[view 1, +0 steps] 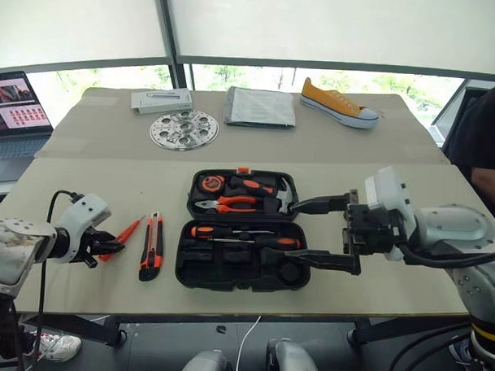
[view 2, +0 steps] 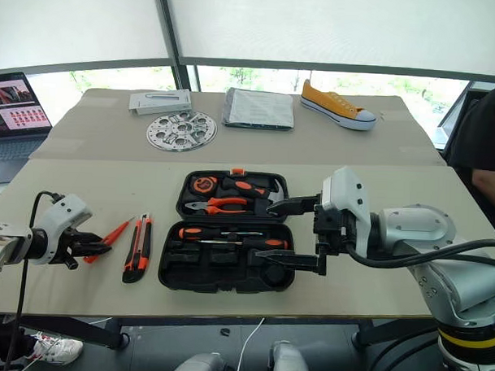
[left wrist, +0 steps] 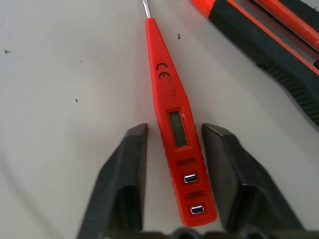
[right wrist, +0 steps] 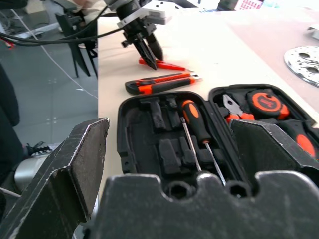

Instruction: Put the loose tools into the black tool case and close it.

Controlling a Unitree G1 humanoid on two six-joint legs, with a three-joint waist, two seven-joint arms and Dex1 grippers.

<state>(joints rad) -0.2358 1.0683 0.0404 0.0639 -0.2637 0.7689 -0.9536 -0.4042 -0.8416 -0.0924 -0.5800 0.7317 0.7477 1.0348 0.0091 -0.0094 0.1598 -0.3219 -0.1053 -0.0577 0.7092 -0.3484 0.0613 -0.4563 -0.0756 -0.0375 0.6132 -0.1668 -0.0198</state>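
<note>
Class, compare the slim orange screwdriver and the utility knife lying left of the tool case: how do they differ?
The slim orange screwdriver is all orange with a small display window; the utility knife is orange and black.
The screwdriver is thinner; the knife is broader.
The screwdriver lies between the left gripper's fingers; the knife lies untouched.
Both rest on the table, outside the open tool case.
</note>
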